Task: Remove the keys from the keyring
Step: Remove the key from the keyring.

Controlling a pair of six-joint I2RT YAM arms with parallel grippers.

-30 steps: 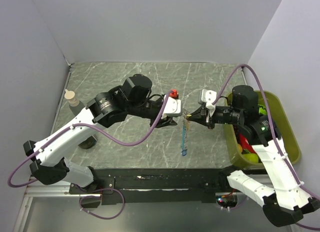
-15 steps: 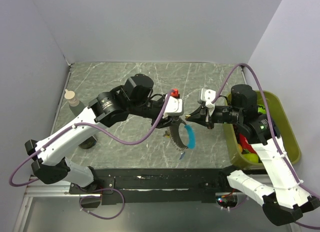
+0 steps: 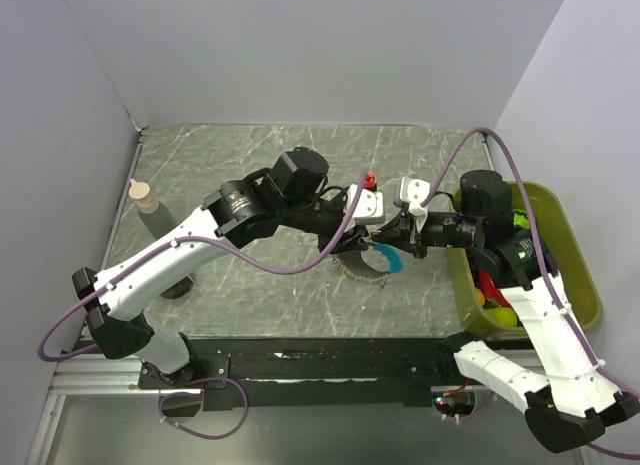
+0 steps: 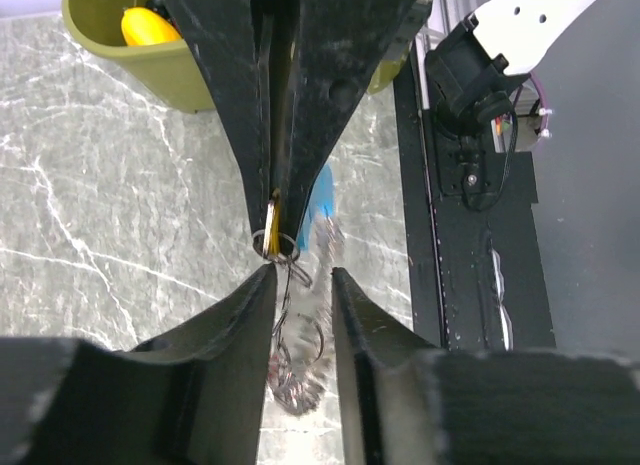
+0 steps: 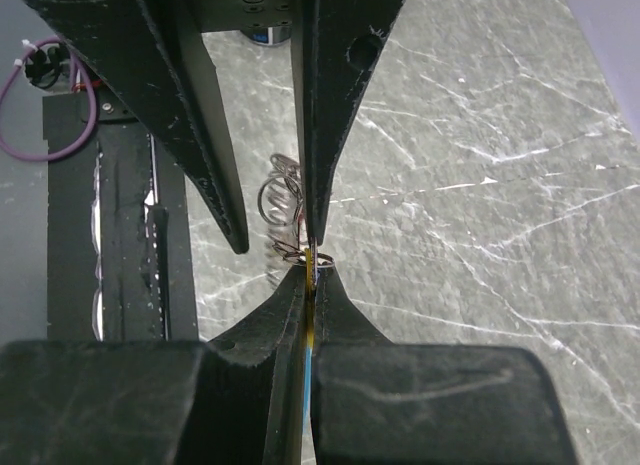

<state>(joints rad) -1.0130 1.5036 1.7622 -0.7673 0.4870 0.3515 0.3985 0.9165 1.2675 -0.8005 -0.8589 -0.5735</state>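
Observation:
My right gripper (image 5: 313, 270) is shut on a thin yellow-orange key, held above the marble table. From its tip hangs the keyring (image 4: 296, 330), a blurred loop of silvery links, seen from above as a grey smear (image 3: 358, 268). My left gripper (image 4: 300, 278) meets the right one (image 3: 385, 237) tip to tip. Its jaws stand apart on either side of the hanging links and grip nothing that I can see. The curved light-blue strip (image 3: 390, 257) dangles under the right gripper's tip and also shows in the left wrist view (image 4: 320, 205).
An olive-green bin (image 3: 560, 210) holding coloured objects stands at the right edge. A corked bottle (image 3: 145, 200) stands at the left, with a dark round object (image 3: 180, 283) in front of it. A black rail (image 3: 330, 360) runs along the near edge.
The left arm has moved right until its gripper meets the right gripper's tip. The keyring and light-blue strip, which hung straight down, have swung and bunched up under the grippers.

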